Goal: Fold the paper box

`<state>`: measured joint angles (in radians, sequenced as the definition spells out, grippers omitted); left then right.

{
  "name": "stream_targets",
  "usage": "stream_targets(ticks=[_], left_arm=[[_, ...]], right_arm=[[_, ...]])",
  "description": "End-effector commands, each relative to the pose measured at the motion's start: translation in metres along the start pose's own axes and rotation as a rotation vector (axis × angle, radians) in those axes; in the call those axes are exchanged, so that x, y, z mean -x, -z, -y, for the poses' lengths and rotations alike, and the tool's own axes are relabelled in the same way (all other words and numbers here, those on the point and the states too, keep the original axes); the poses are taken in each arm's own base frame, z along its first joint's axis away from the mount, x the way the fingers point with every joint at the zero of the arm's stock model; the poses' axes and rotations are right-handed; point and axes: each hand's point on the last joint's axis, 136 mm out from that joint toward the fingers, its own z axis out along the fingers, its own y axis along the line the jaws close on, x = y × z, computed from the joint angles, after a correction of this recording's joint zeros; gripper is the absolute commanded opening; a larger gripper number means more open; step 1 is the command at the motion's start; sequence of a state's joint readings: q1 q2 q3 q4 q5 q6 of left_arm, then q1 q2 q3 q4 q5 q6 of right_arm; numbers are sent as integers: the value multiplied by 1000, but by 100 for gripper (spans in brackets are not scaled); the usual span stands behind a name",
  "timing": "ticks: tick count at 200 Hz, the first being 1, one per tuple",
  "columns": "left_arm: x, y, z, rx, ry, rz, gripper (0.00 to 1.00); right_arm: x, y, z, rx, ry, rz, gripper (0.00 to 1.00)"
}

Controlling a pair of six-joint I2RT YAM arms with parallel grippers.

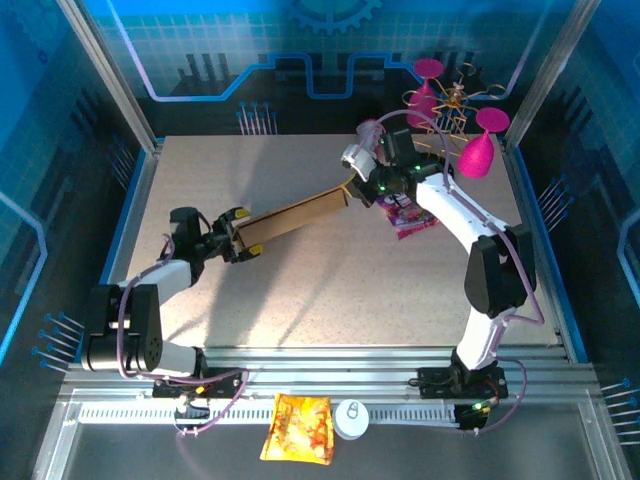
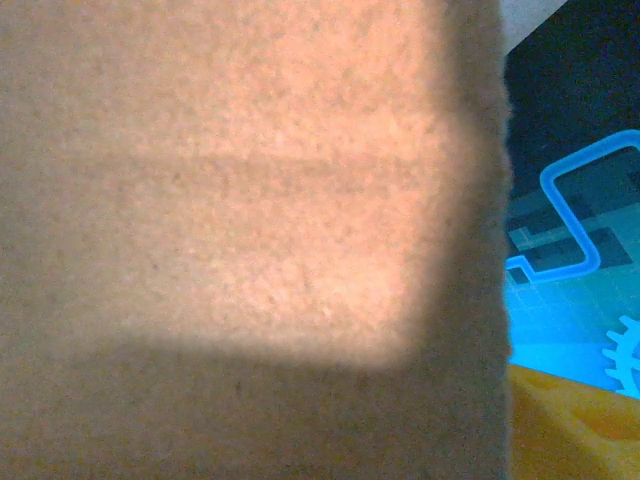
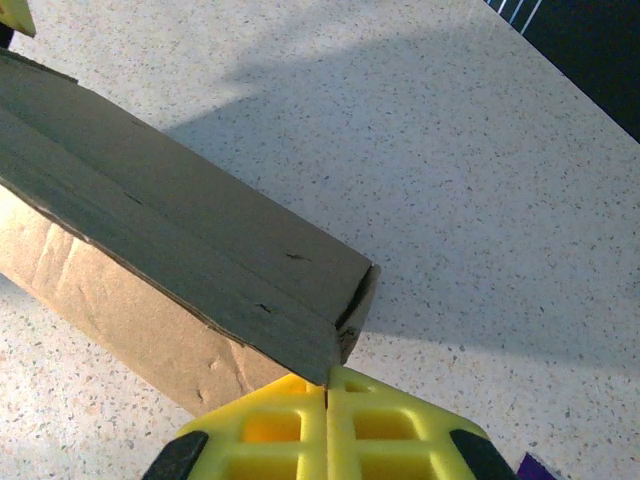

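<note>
One paper box (image 1: pixel 300 215), a long body of plain brown matte cardboard with creased edges, spans the speckled table (image 1: pixel 300 300) between two grippers. The right gripper (image 3: pixel 328 388), its ribbed yellow fingers pressed together, pinches the box's end corner. The left gripper (image 1: pixel 238 232) straddles the opposite end, its jaws open. One glossy purple packet (image 1: pixel 410 215) lies just beside the right gripper.

Right end effector (image 3: pixel 328 392) closed, right arm (image 1: pixel 470 225) outstretched

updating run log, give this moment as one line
right gripper: shut on paper box end | left gripper: at other end, open
</note>
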<state>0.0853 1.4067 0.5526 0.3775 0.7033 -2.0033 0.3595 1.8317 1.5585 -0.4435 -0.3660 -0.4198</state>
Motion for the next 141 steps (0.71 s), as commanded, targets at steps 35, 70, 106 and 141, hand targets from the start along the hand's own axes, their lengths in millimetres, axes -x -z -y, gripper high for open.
stream_targets(ticks=[35, 70, 106, 141], left_arm=[[-10, 11, 12, -41, 322, -6, 78], [-4, 14, 13, -83, 339, 20, 44], [-5, 16, 17, -109, 361, 35, 26], [-9, 18, 15, -120, 381, 45, 25]], right_arm=[[-12, -10, -5, 13, -61, -85, 0], [-7, -8, -9, 14, -90, -68, 0], [3, 4, -12, -8, -171, -40, 0], [0, 14, -19, -19, -288, -27, 0]])
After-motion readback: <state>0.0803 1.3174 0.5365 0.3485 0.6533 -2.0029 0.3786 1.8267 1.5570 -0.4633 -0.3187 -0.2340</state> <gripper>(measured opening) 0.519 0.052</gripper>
